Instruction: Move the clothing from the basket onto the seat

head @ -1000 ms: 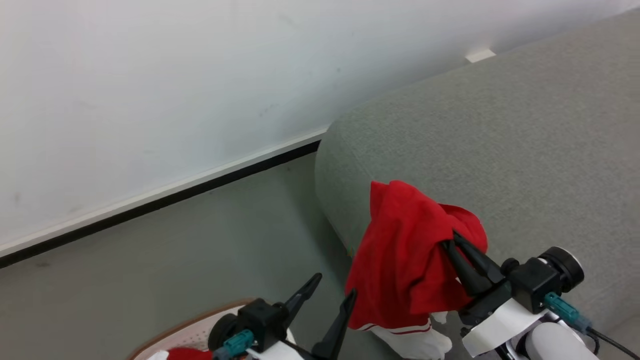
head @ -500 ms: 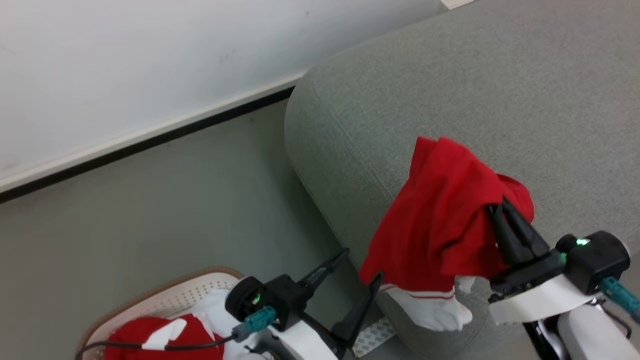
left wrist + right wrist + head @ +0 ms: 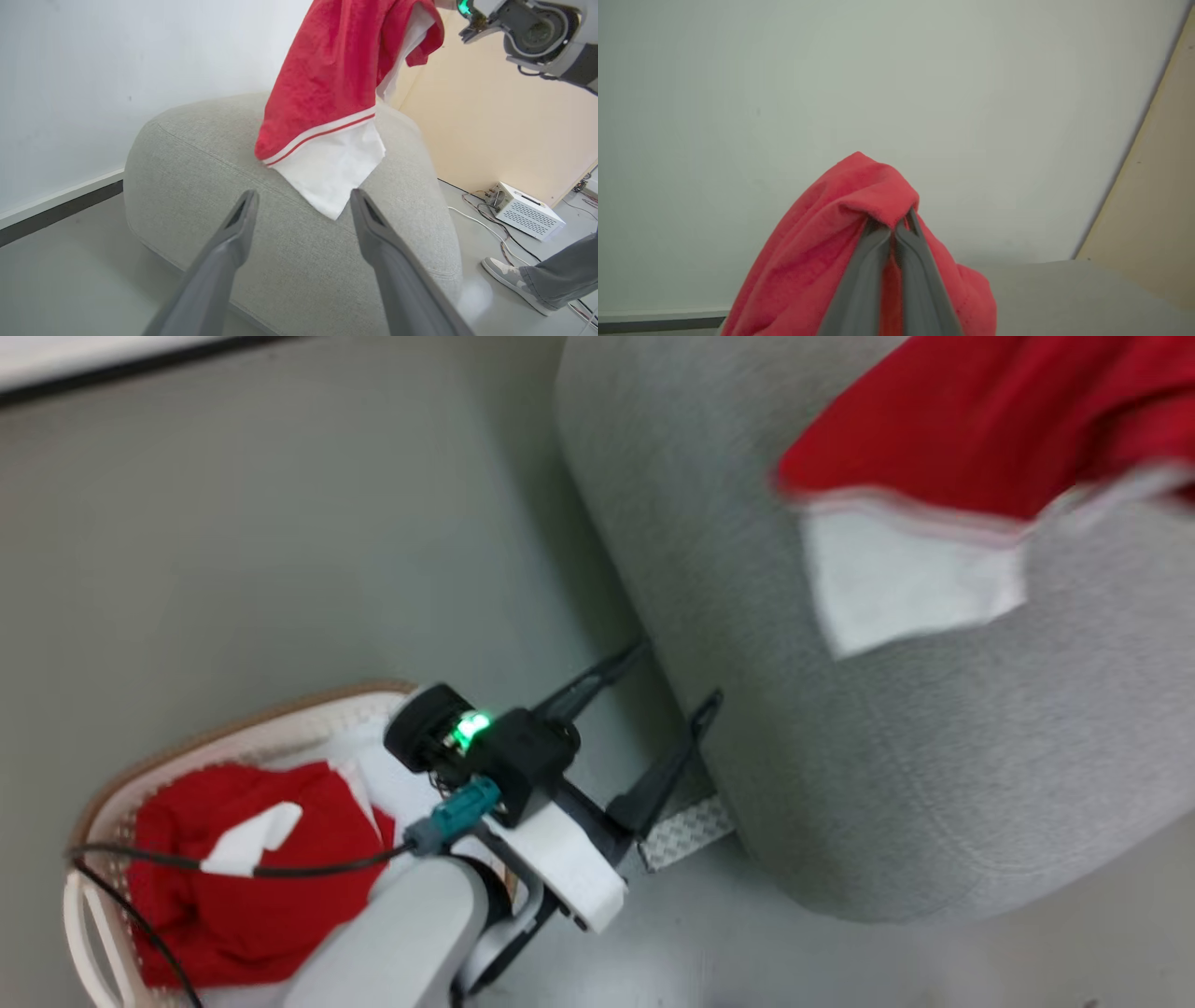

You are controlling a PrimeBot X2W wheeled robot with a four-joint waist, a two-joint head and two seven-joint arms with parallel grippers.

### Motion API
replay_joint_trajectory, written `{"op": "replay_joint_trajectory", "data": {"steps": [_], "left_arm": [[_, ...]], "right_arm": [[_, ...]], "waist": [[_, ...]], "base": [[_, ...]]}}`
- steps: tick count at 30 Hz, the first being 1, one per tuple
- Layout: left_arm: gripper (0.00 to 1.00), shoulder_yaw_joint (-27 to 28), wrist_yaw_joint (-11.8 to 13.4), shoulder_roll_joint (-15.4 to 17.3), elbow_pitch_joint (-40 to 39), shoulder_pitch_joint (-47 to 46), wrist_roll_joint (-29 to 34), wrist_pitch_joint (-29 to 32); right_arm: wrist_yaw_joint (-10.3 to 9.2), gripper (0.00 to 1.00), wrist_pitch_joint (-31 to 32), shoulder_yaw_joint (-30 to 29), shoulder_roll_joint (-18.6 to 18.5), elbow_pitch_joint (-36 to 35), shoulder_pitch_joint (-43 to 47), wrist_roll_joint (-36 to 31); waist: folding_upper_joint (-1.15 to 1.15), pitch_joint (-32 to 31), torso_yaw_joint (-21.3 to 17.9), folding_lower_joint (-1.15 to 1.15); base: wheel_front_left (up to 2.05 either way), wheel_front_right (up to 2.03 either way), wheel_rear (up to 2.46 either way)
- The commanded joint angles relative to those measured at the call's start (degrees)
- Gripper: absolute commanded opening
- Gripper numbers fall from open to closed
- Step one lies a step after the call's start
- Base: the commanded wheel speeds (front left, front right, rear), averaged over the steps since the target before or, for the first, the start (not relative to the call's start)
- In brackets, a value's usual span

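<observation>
Your right gripper was clamped on a fold of the red garment, which hung limp over the sofa. It looked light and soft, best taken by a bunched fold. Your left gripper stood open and empty. The basket held another red garment.

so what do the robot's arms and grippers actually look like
The left gripper has two long, dark, tapering fingers on a black wrist housing with a green light. Behind it sit a white bracket and a rounded pale grey forearm; a teal connector feeds a black cable. The right gripper has the same dark grey fingers.
</observation>
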Motion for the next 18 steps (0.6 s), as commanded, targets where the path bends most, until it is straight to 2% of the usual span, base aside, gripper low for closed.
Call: {"op": "replay_joint_trajectory", "data": {"steps": [1,5,8,13,14,16,17,18], "left_arm": [[1.0,0.4,-0.1,0.8,-0.2,-0.8,0.4,0.0],[1.0,1.2,0.3,1.2,-1.2,-2.5,0.5,0.2],[1.0,2.0,1.0,1.7,-1.7,-2.7,0.2,0.1],[1.0,2.3,1.4,2.5,-2.0,-2.0,-0.1,-0.2],[1.0,2.4,1.5,2.5,-1.9,-1.8,-0.2,-0.3],[1.0,2.6,1.7,2.5,-1.6,-1.2,-0.6,-0.7],[1.0,2.7,1.9,2.5,-1.5,-0.8,-0.9,-0.9],[1.0,2.8,2.0,2.6,-1.3,-0.5,-1.2,-1.1]], "right_arm": [[-0.14,0.0,0.0,-1.5,-1.1,1.0,-2.1,0.1],[-0.13,0.0,0.0,-9.8,-5.0,5.9,-9.3,-3.2],[-0.14,0.0,0.0,-15.9,-5.4,9.0,-11.6,-6.6],[-0.14,0.0,0.0,-22.0,-1.1,15.3,-9.7,-11.2],[-0.13,0.08,0.0,-22.5,0.2,16.4,-8.5,-11.8],[-0.14,0.9,0.0,-22.7,2.4,18.1,-6.3,-12.5],[-0.14,1.0,0.0,-23.0,3.5,18.6,-5.3,-12.5],[-0.14,1.0,0.0,-23.4,4.8,18.7,-4.3,-12.1]], "waist": [[0.0,5.0,2.8,-0.02],[0.0,7.9,4.6,-0.02],[0.0,9.4,5.5,-0.02],[0.0,10.2,6.5,-0.02],[0.0,10.0,6.6,-0.02],[0.0,9.4,6.6,-0.02],[0.0,8.9,6.6,-0.02],[0.0,8.4,6.7,-0.02]], "base": [[0.0,0.0,0.0],[0.0,0.0,0.0],[0.0,0.0,0.0],[0.0,0.0,0.0],[0.0,0.0,0.0],[0.0,0.0,0.0],[0.0,0.0,0.0],[0.0,0.0,0.0]]}}
